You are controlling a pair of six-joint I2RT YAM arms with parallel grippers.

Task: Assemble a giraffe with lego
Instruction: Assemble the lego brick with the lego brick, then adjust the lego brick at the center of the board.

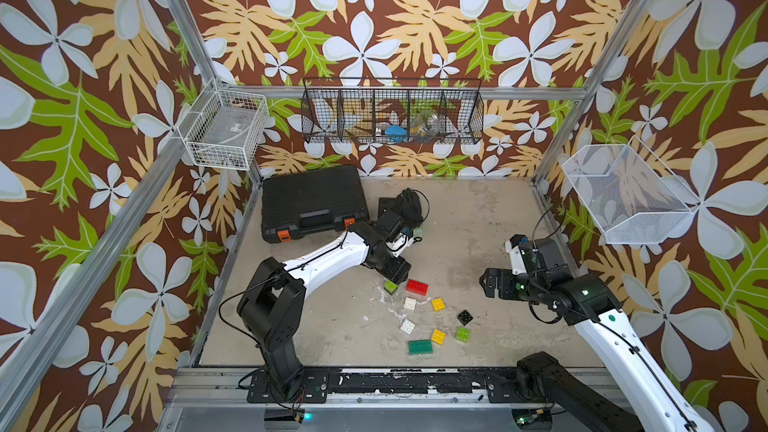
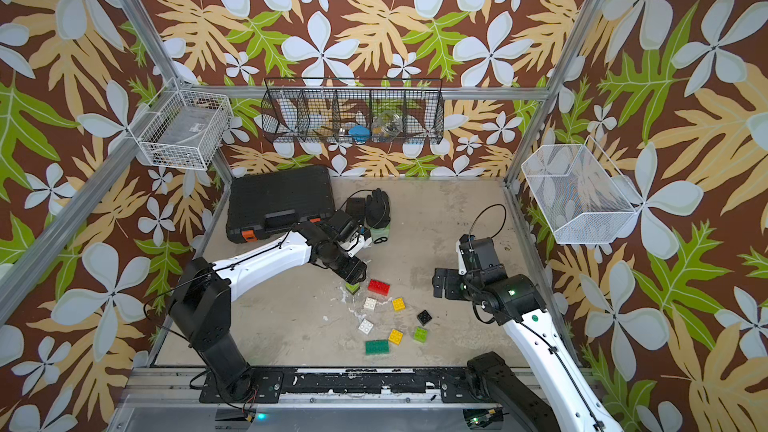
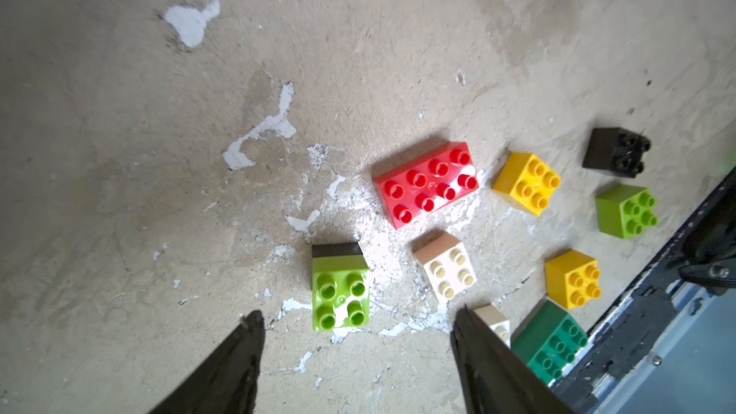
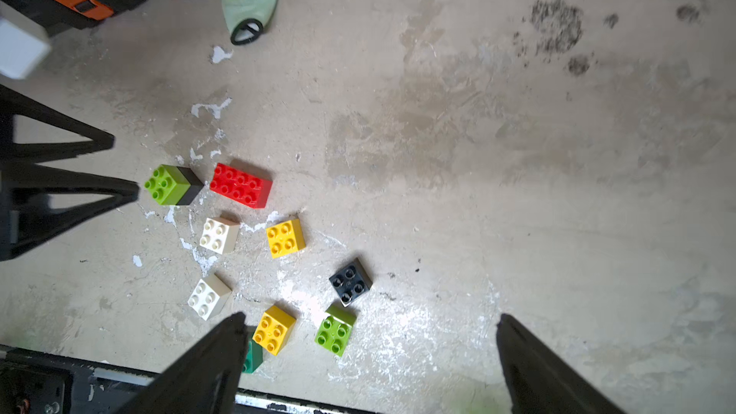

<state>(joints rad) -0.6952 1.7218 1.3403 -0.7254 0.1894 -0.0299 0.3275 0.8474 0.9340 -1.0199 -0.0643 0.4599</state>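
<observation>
Resting just ahead of the parted left hand [image 3: 358,314]: a lime-on-black lego stack [image 3: 339,296].

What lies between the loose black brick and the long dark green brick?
One yellow brick lies between them; this shows clearly in both top views.

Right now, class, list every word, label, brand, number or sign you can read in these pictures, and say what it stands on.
No text here can be read.
Small label inside the white wire basket: too small and blurred to read.
Studs of the lego: no lettering legible.
Black case: no brand or marking legible.
</observation>
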